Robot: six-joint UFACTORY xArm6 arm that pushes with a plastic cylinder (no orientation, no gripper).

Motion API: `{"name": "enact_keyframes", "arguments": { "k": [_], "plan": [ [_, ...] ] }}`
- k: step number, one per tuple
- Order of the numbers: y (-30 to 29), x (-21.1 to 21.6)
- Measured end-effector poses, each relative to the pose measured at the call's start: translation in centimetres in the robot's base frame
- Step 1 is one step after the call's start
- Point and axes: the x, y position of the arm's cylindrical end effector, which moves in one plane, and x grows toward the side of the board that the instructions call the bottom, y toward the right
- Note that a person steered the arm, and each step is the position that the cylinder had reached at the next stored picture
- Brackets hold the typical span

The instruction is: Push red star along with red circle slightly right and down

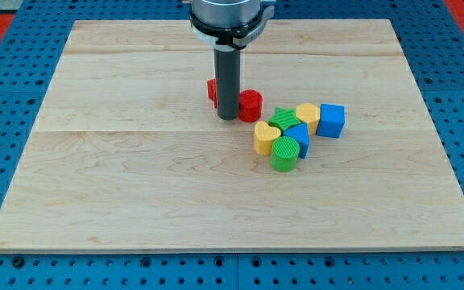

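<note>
The red circle lies just right of my rod, near the board's middle. The red star is mostly hidden behind the rod; only its left edge shows. My tip rests on the board between the two, touching or nearly touching the red circle's left side and in front of the star.
A cluster lies right of the red circle: green star, yellow block, blue cube, yellow heart, blue block, green cylinder. The wooden board sits on a blue pegboard.
</note>
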Motion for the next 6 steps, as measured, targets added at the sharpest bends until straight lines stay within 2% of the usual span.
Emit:
{"name": "enact_keyframes", "arguments": {
  "k": [2,3,4,6],
  "plan": [
    [-2.5,-1.0],
    [-3.6,-2.9],
    [-3.3,-8.2],
    [-2.5,-7.2]
  ]
}}
